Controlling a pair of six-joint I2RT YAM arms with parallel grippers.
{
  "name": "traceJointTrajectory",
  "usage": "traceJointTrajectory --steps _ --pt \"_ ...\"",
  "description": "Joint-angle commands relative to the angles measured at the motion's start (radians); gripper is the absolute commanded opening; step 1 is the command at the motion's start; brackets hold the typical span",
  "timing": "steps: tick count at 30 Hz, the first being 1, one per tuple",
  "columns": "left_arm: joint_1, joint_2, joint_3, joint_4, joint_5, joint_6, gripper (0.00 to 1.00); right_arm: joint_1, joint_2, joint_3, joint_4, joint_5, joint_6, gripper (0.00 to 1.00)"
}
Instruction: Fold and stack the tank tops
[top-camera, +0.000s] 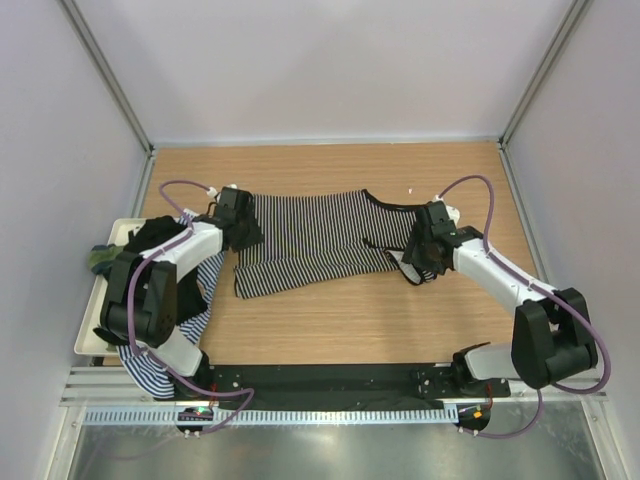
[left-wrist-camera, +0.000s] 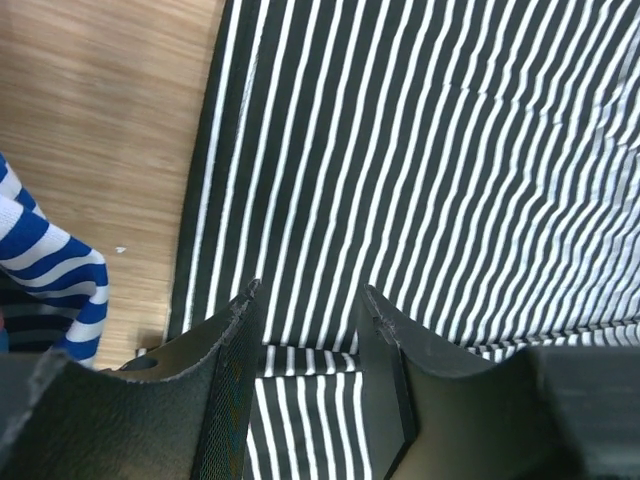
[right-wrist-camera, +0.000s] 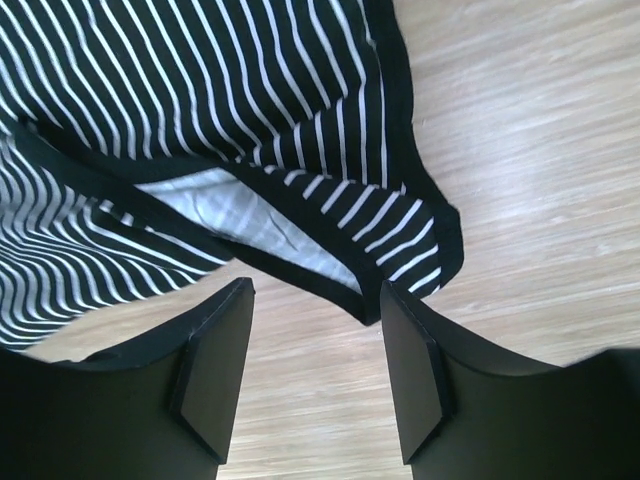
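Tank top (top-camera: 310, 245), fine black-and-white stripes

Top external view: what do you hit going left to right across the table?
white tray → left gripper → black-and-white striped tank top → right gripper

At nine o'clock the left arm (top-camera: 150, 295) covers much of the tray (top-camera: 88, 322); the blue-and-white striped top (left-wrist-camera: 48, 262) runs off the tray's edge.
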Motion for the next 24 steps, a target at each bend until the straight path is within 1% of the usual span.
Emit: traceJointTrajectory --steps 1,8,12,14,16,17,19,20,21,22,24 --pt "-0.001 -0.049 -0.022 0.050 -0.022 0.040 0.44 0.032 0.014 -0.013 -0.016 0.062 0.014 0.61" --pt "-0.002 -0.034 -0.016 0.052 -0.003 0.042 0.44 0.043 0.061 -0.028 -0.034 0.154 0.027 0.59" --pt "-0.004 -0.026 -0.016 0.052 -0.005 0.043 0.44 0.044 0.080 -0.045 -0.033 0.193 0.027 0.55" --pt "-0.004 -0.024 -0.016 0.052 -0.006 0.043 0.44 0.044 0.088 -0.051 -0.027 0.187 0.027 0.53" --pt "-0.004 -0.020 -0.015 0.050 -0.006 0.043 0.44 0.044 0.097 -0.046 -0.030 0.175 0.026 0.47" --pt "-0.004 -0.018 -0.015 0.052 -0.005 0.043 0.44 0.044 0.097 -0.046 -0.030 0.176 0.026 0.38" --pt "-0.004 -0.018 -0.015 0.049 -0.005 0.045 0.44 0.044 0.091 -0.036 -0.037 0.200 0.021 0.28" --pt "-0.005 -0.017 -0.015 0.049 -0.006 0.045 0.44 0.043 0.090 -0.016 -0.054 0.213 0.021 0.17" --pt "-0.005 -0.015 -0.013 0.049 -0.008 0.045 0.44 0.040 0.085 -0.004 -0.063 0.225 0.021 0.13" --pt "-0.007 -0.009 -0.013 0.050 -0.008 0.046 0.44 0.035 0.082 0.010 -0.071 0.230 0.020 0.11" --pt "-0.006 -0.003 -0.010 0.046 -0.010 0.046 0.44 0.024 0.079 0.055 -0.080 0.222 0.017 0.11"
